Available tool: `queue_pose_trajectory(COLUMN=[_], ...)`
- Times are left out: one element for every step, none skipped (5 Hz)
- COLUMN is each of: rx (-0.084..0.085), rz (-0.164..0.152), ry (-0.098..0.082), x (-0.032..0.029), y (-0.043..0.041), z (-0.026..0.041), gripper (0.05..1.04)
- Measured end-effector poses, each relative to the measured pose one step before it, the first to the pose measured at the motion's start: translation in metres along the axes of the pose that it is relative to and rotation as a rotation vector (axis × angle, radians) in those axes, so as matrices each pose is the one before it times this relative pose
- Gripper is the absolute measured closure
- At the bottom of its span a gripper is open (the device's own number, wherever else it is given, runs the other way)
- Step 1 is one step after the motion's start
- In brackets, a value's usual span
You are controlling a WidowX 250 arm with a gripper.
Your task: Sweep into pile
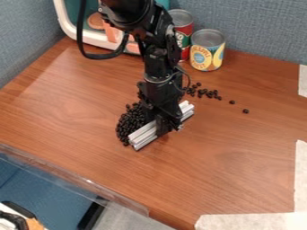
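The black gripper [168, 126] hangs down near the middle of the wooden table, shut on a silver-white ridged bar [144, 135]. The bar lies at a slant low over the tabletop, with one end sticking out on each side of the gripper. A dense heap of small black beads [130, 122] sits just left of the bar, partly hidden behind the arm. More black beads [209, 94] are scattered behind and to the right of the gripper, with a lone bead [246, 111] farthest right.
Two cans stand at the back, a red one [182, 31] and a yellow-labelled one [207, 56]. Left of them is a white-framed toy item [71, 26]. White tape [301, 175] marks the table's right side, and a clear ledge [72, 177] runs along the front-left edge.
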State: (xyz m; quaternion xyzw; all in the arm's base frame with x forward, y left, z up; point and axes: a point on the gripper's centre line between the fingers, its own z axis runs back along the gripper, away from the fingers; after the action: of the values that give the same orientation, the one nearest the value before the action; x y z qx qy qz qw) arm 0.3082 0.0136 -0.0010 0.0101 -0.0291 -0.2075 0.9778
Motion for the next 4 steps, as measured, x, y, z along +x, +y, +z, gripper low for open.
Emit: queue_pose_trajectory(rx=[0.0060,-0.0107,0.0006,-0.0263], rz=[-0.0463,-0.0156,0.0092,0.0209], ry=[-0.0448,-0.0223,-0.0373,-0.0090], x=[0.00692,0.01202,0.02698,0.03392], y=[-0.01846,-0.02541,-0.02399,-0.02564], z=[0.02387,0.01530,0.01309,-0.00450], gripper=[0.704,0.704,0.704,0.704])
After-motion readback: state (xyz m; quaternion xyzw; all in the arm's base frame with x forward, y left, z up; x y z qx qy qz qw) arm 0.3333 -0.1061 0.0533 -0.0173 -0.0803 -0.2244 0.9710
